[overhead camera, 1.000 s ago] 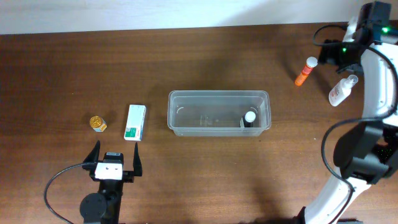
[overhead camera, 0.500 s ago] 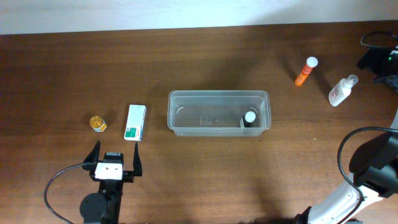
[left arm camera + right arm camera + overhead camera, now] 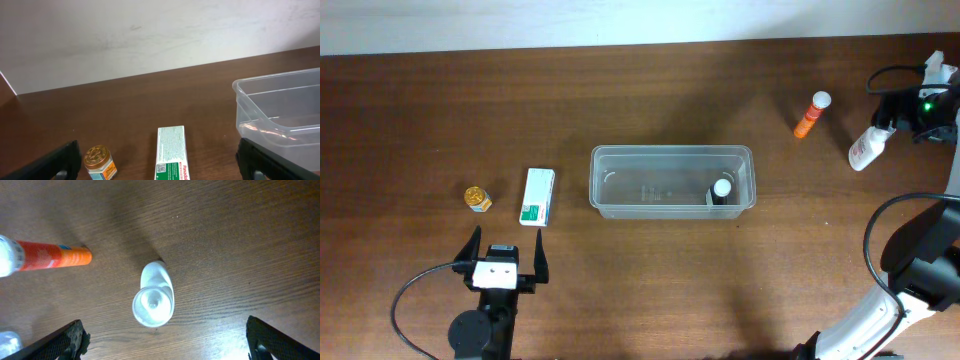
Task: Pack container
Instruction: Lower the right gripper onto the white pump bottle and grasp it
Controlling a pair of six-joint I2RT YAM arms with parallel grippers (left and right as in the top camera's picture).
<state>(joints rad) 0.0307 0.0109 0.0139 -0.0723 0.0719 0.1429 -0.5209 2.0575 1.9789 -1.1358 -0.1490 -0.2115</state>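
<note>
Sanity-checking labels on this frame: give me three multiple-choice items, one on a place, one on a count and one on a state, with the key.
1. Where is the green-and-white box?
A. Inside the container
B. Balanced on the container's rim
C. On the table, left of the container

2. How many items are in the container?
A. One
B. None
C. Three

3. The left tool is:
A. shut on the box
B. open and empty
C. shut, holding nothing

Key: C, the box lies flat on the wood beside the container's left wall. A, only a small white-capped bottle stands at its right end. B, the jaws stand apart with nothing between them.
</note>
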